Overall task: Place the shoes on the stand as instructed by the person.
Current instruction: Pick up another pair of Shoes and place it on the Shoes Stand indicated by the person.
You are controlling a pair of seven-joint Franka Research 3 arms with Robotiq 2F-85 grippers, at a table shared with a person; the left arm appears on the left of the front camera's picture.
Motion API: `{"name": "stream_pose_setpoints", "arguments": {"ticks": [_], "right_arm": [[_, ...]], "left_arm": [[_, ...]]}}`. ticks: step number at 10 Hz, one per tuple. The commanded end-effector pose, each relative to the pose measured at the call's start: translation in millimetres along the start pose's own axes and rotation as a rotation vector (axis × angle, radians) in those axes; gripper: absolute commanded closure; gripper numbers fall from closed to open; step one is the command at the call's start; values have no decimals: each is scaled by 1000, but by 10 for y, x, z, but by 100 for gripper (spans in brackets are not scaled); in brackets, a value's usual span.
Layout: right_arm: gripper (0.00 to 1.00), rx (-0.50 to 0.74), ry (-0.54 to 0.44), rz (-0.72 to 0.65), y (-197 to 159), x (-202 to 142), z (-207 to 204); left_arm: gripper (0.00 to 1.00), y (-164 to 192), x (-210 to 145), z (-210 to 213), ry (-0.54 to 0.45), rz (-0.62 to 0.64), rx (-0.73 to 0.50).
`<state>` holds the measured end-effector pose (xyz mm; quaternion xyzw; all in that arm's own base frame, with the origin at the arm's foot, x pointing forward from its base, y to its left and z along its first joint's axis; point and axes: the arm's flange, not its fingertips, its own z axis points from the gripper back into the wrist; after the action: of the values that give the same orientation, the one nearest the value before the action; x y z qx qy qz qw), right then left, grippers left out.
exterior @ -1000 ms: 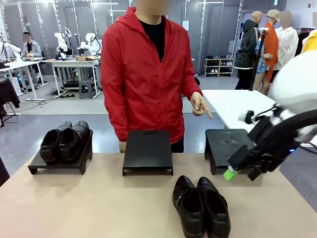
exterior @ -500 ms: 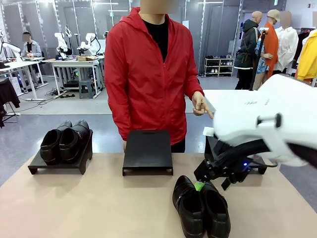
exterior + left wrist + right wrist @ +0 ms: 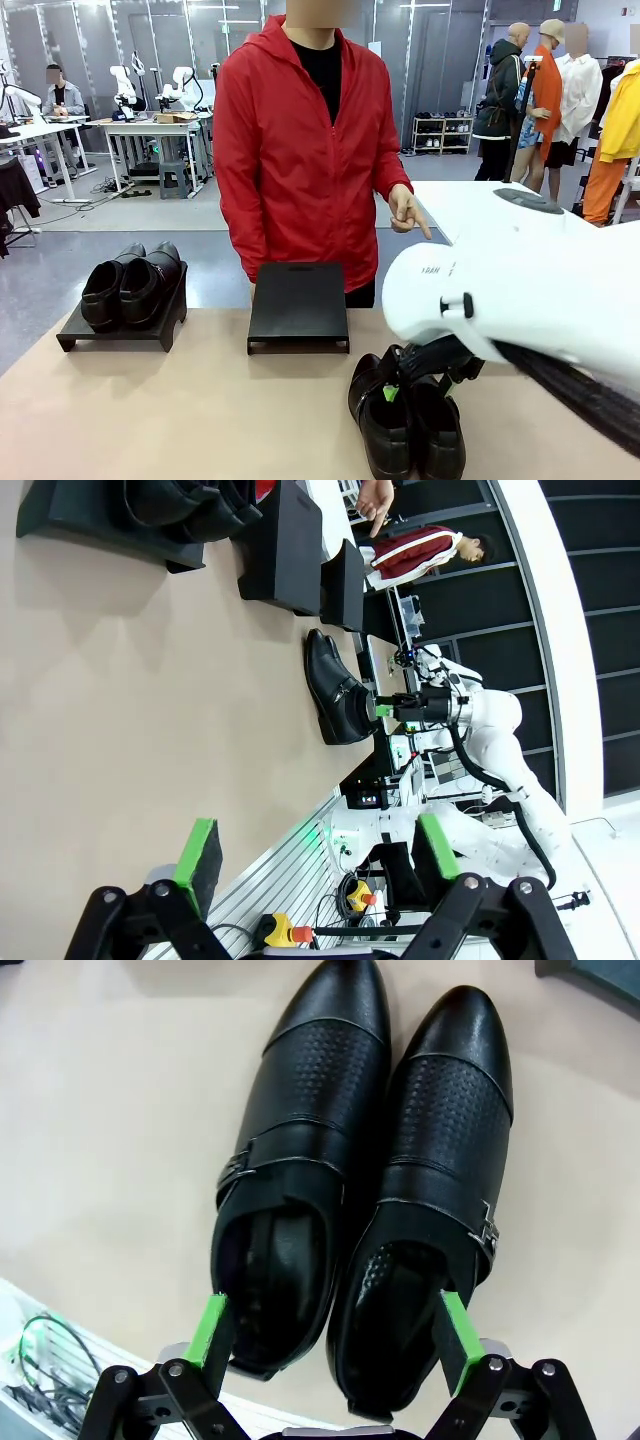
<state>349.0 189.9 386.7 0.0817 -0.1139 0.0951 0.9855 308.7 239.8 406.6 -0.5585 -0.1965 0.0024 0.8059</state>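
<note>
Front view: a person (image 3: 300, 150) in a red jacket stands at the far side of a tan counter (image 3: 150, 420), one hand (image 3: 408, 212) pointing down and to the picture's right. A left stand (image 3: 75, 338) carries a second pair of shoes (image 3: 130, 285). The middle stand (image 3: 298, 305) is bare. A loose pair of shoes (image 3: 400, 435) lies side by side on the counter, nearer the camera. The white right arm (image 3: 520, 290) reaches in from the right, and the right arm's fingers (image 3: 390, 393) sit low over the openings of this pair, one green pad showing beside the left shoe.

Left wrist view: the left arm's fingers (image 3: 200, 850) are spread wide apart, with nothing between them, the counter's edge and a metal frame behind them. Farther off lie the loose pair of shoes (image 3: 335, 690), with the right arm's fingers (image 3: 383, 710) at one end. Three black stands line the counter's far edge, and the person's hand (image 3: 375, 498) points beyond them.

Right wrist view: the right arm's fingers (image 3: 212, 1328) are spread wide, one green pad at each outer side of the heel ends of the loose pair of shoes (image 3: 300, 1150), so both shoes sit between them. Whether the pads touch the leather cannot be told. The shoes touch each other, toes pointing away, resting on the counter (image 3: 100, 1110).
</note>
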Motion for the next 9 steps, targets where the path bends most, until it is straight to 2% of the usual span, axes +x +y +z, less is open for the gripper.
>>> {"name": "stream_pose_setpoints", "arguments": {"ticks": [1, 5, 6, 7, 8, 9], "right_arm": [[0, -38, -1, -46, -85, -219, -248], [0, -75, 71, -27, -59, -263, -607], [10, -78, 87, -19, -50, -266, -697], [41, -87, 90, -13, -37, -267, -732], [66, -84, 100, -7, -21, -270, -747], [100, -83, 106, -2, -14, -267, -751]], "left_arm": [[3, -16, -33, -3, 1, -22, -14], [3, -16, -33, -3, 1, -22, -14], [3, -16, -33, -3, 1, -22, -14], [3, -16, -33, -3, 1, -22, -14], [3, -16, -33, -3, 1, -22, -14], [3, -16, -33, -3, 1, -22, -14]]}}
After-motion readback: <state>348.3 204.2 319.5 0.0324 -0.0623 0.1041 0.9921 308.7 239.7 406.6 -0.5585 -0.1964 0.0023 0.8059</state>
